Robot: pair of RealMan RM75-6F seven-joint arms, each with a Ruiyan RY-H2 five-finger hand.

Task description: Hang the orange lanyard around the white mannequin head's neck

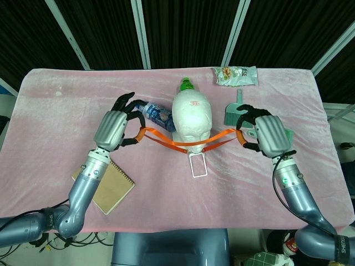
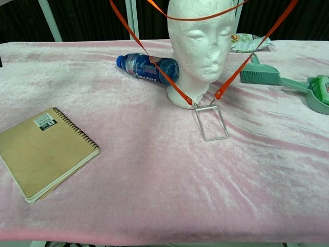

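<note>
The white mannequin head (image 1: 191,113) stands upright at the table's middle. The orange lanyard (image 1: 164,138) is stretched in the air across its face. My left hand (image 1: 113,128) pinches the strap to the left of the head, and my right hand (image 1: 265,134) pinches it to the right. The clear badge holder (image 1: 197,164) hangs below the chin. In the chest view the lanyard (image 2: 255,50) forms a V in front of the mannequin head (image 2: 200,46), with one span of strap over the forehead and the badge holder (image 2: 212,123) at the neck base. Neither hand shows there.
A blue water bottle (image 1: 155,113) lies just left of the head, and a green-capped bottle (image 1: 187,85) stands behind it. A brown notebook (image 2: 46,149) lies front left. A green brush (image 2: 262,74) and a dustpan (image 2: 321,92) sit to the right, a snack packet (image 1: 236,76) at the back.
</note>
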